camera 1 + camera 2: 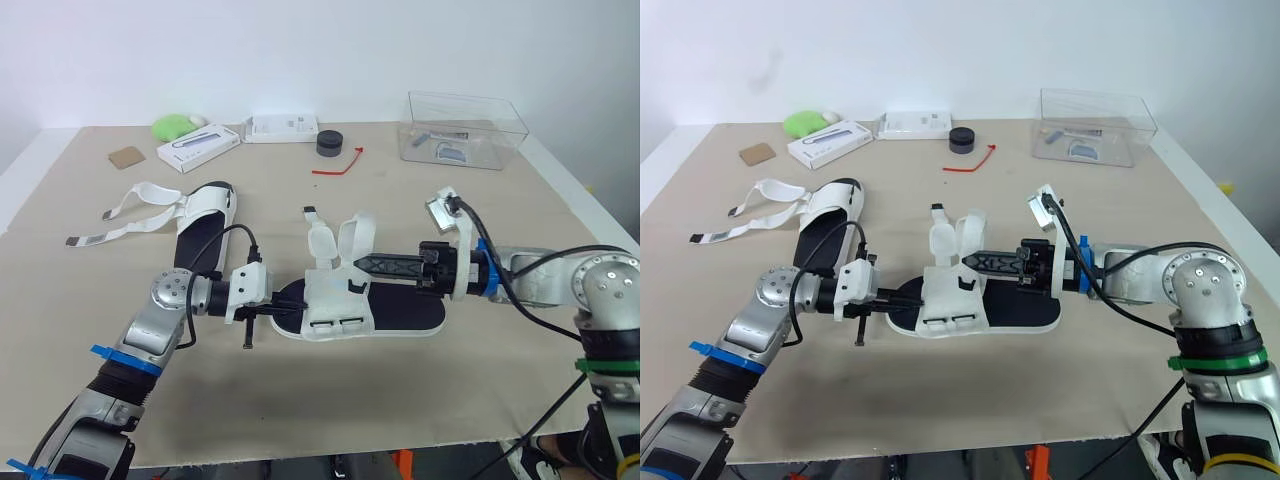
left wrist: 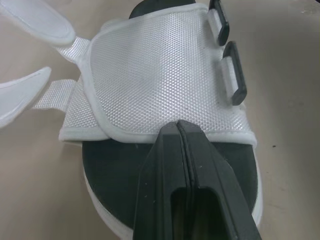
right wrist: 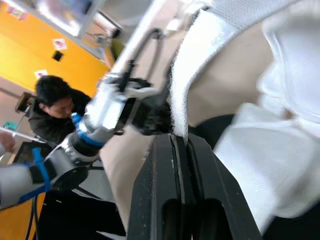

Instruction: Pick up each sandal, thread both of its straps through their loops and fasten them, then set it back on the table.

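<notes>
Roughly mid-table, a white mesh sandal with a black footbed [image 1: 400, 315] lies flat on the beige cloth-covered table [image 1: 450, 410]. Its white straps [image 1: 358, 235] stand up unfastened above the upper.

The left gripper [image 2: 178, 126] reaches in low from the robot's left. Its two black fingers are pressed together, with their tips at the bound edge of the white mesh upper, over the bare footbed. Whether any fabric is pinched between them I cannot tell.

The right gripper [image 1: 358, 264] comes in from the opposite side, held above the footbed. It is clamped on the edge of an upright white strap [image 3: 179, 85], which runs down into the seam between the fingers in the right wrist view.

A second white sandal with a black footbed [image 1: 203, 228] lies toward the table's left side, well apart from both grippers. Its long loose straps [image 1: 150, 190] are spread flat to its left.

Along the far edge sit:
- a clear plastic box [image 1: 465, 130]
- a small black round puck [image 1: 330, 143]
- a red twist of cord [image 1: 338, 166]
- a flat white box with a grey panel [image 1: 197, 146]
- a second white box [image 1: 283, 128]
- a green lump [image 1: 175, 125]

A brown square card [image 1: 126, 157] lies nearby. A person in dark clothes [image 3: 50, 110] shows beyond the left arm in the right wrist view.
</notes>
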